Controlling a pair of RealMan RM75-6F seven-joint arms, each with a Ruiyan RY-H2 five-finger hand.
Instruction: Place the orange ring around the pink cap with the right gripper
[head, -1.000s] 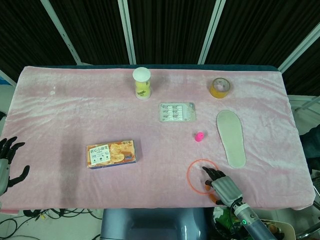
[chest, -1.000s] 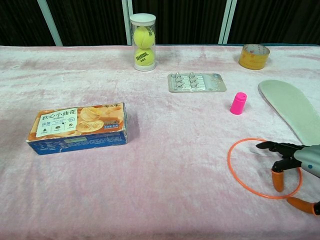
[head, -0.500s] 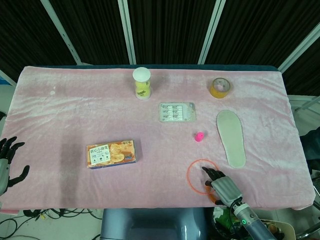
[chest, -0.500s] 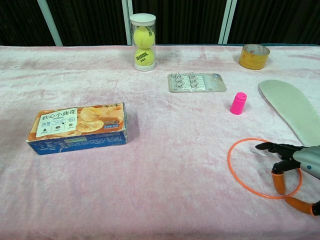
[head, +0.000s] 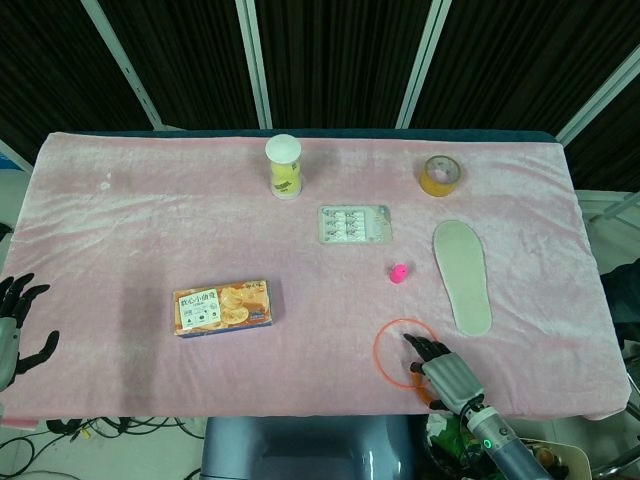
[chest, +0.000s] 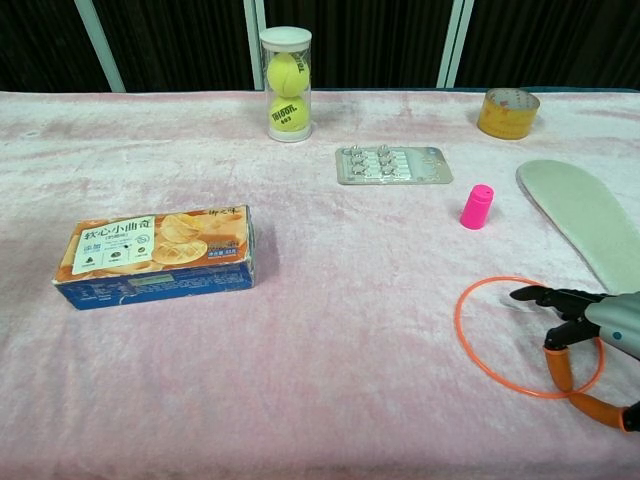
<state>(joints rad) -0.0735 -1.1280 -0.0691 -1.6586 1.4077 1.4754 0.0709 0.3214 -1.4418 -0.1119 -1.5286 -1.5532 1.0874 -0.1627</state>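
Right hand (chest: 590, 335) over orange ring (chest: 478, 355), fingertips inside its loop.

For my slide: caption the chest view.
Right hand reaching over thin orange ring lying flat on pink cloth, small pink cap standing apart beyond.

The ring (chest: 528, 336) lies flat on the cloth (chest: 330, 330) near the front right, with the right hand (chest: 590, 330) over its right part, fingertips inside the loop. The cap (chest: 476, 206) stands behind the ring, apart from it. The insole (chest: 585, 220) lies right of the cap; the blister pack (chest: 392, 165) lies behind and left of it. The tape roll (chest: 507, 112) sits at the far right, the ball tube (chest: 285, 83) at the far centre. The box (chest: 155, 256) lies at the left. The left hand (head: 15, 325) hangs off the cloth's left edge.
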